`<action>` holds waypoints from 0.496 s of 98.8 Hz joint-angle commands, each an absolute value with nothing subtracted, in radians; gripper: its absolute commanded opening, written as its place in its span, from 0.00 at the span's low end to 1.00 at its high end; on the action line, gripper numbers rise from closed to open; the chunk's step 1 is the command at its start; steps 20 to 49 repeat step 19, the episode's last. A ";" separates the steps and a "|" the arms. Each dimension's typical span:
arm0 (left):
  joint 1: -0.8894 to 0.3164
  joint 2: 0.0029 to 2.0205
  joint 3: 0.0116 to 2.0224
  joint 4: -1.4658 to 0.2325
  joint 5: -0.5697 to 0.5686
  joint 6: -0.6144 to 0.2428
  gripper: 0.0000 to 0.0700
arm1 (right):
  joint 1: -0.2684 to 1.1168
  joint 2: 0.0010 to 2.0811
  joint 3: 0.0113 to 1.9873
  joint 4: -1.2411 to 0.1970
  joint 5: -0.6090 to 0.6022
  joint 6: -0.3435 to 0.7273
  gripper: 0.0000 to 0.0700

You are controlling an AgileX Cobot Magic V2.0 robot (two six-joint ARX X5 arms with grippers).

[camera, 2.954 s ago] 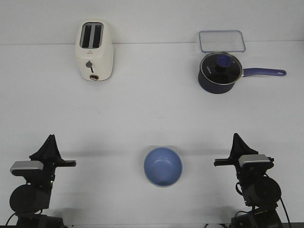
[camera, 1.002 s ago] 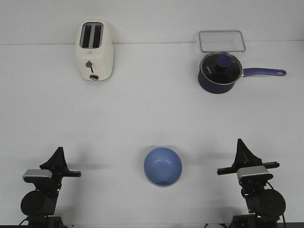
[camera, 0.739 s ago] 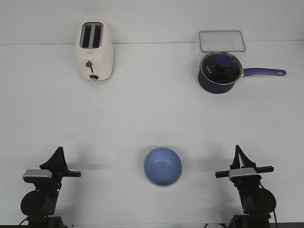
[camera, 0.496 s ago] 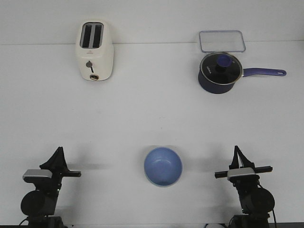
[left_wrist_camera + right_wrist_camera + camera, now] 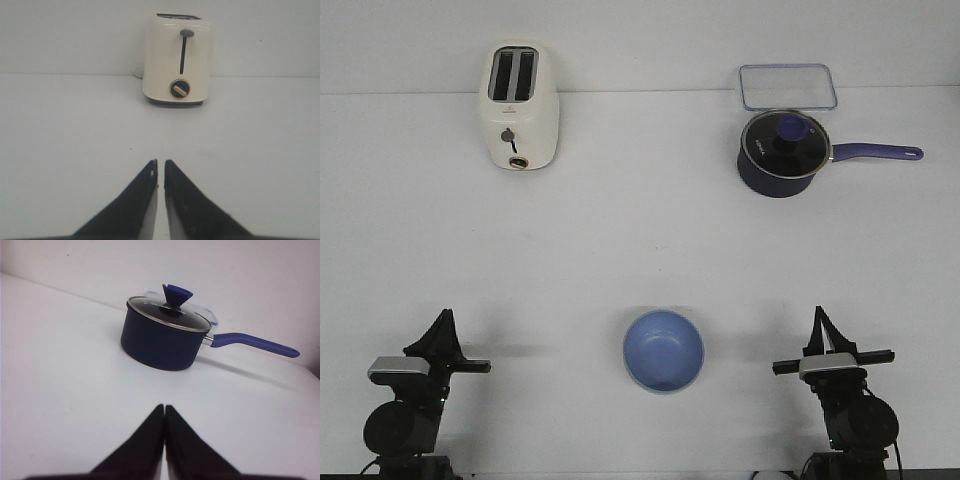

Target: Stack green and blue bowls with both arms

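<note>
A light periwinkle blue bowl sits upright on the white table, front centre, between my two arms. No separate green bowl shows in any view. My left gripper is at the front left, well to the left of the bowl, with its jaws nearly together and nothing between them. In the left wrist view the left gripper points at the toaster. My right gripper is at the front right, well to the right of the bowl, shut and empty. In the right wrist view the right gripper points at the saucepan.
A cream toaster stands at the back left. A dark navy saucepan with a glass lid stands at the back right, its handle pointing right. A clear lidded container lies behind it.
Since three seconds ago both arms have come down closer to the table. In the last second the right arm has hardly moved. The bowl has not moved.
</note>
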State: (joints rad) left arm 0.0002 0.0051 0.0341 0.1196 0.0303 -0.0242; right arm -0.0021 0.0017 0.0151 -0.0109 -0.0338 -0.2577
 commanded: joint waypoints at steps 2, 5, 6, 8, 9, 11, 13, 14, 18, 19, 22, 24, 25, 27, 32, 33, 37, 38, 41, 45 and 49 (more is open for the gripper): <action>0.002 0.003 0.014 0.131 0.034 -0.019 0.02 | -0.005 0.001 0.013 0.001 -0.033 -0.255 0.00; 0.002 0.003 0.014 0.131 0.034 -0.019 0.02 | -0.005 0.001 0.013 0.001 -0.033 -0.255 0.00; 0.002 0.003 0.014 0.131 0.034 -0.019 0.02 | -0.005 0.001 0.013 0.001 -0.033 -0.255 0.00; 0.002 0.003 0.014 0.132 0.034 -0.019 0.02 | -0.005 0.001 0.013 0.001 -0.033 -0.255 0.00; 0.002 0.003 0.014 0.131 0.034 -0.019 0.02 | -0.005 0.001 0.013 0.001 -0.033 -0.255 0.00; 0.002 0.003 0.014 0.131 0.034 -0.019 0.02 | -0.005 0.001 0.013 0.001 -0.033 -0.255 0.00; 0.002 0.003 0.014 0.131 0.034 -0.019 0.02 | -0.005 0.001 0.013 0.001 -0.033 -0.255 0.00; 0.002 0.003 0.014 0.131 0.034 -0.019 0.02 | -0.005 0.001 0.013 0.001 -0.033 -0.255 0.00; 0.002 0.003 0.014 0.131 0.034 -0.019 0.02 | -0.005 0.001 0.013 0.001 -0.033 -0.255 0.00; 0.002 0.003 0.014 0.131 0.034 -0.019 0.02 | -0.005 0.001 0.013 0.001 -0.033 -0.255 0.00; 0.002 0.003 0.014 0.131 0.034 -0.019 0.02 | -0.005 0.001 0.013 0.001 -0.033 -0.255 0.00; 0.002 0.003 0.014 0.131 0.034 -0.019 0.02 | -0.005 0.001 0.013 0.001 -0.033 -0.255 0.00; 0.002 0.003 0.014 0.131 0.034 -0.019 0.02 | -0.005 0.001 0.013 0.001 -0.033 -0.255 0.00; 0.002 0.003 0.014 0.131 0.034 -0.019 0.02 | -0.005 0.001 0.013 0.001 -0.033 -0.255 0.00; 0.002 0.003 0.014 0.131 0.034 -0.019 0.02 | -0.005 0.001 0.013 0.001 -0.033 -0.255 0.00; 0.002 0.003 0.014 0.131 0.034 -0.019 0.02 | -0.005 0.001 0.013 0.001 -0.033 -0.255 0.00; 0.002 0.003 0.014 0.131 0.034 -0.019 0.02 | -0.005 0.001 0.013 0.001 -0.033 -0.255 0.00; 0.002 0.003 0.014 0.131 0.034 -0.019 0.02 | -0.005 0.001 0.013 0.001 -0.033 -0.255 0.00; 0.002 0.003 0.014 0.131 0.034 -0.019 0.02 | -0.005 0.001 0.013 0.001 -0.033 -0.255 0.00; 0.002 0.003 0.014 0.131 0.034 -0.019 0.02 | -0.005 0.001 0.013 0.001 -0.033 -0.255 0.00; 0.002 0.003 0.014 0.131 0.034 -0.019 0.02 | -0.005 0.001 0.013 0.001 -0.033 -0.255 0.00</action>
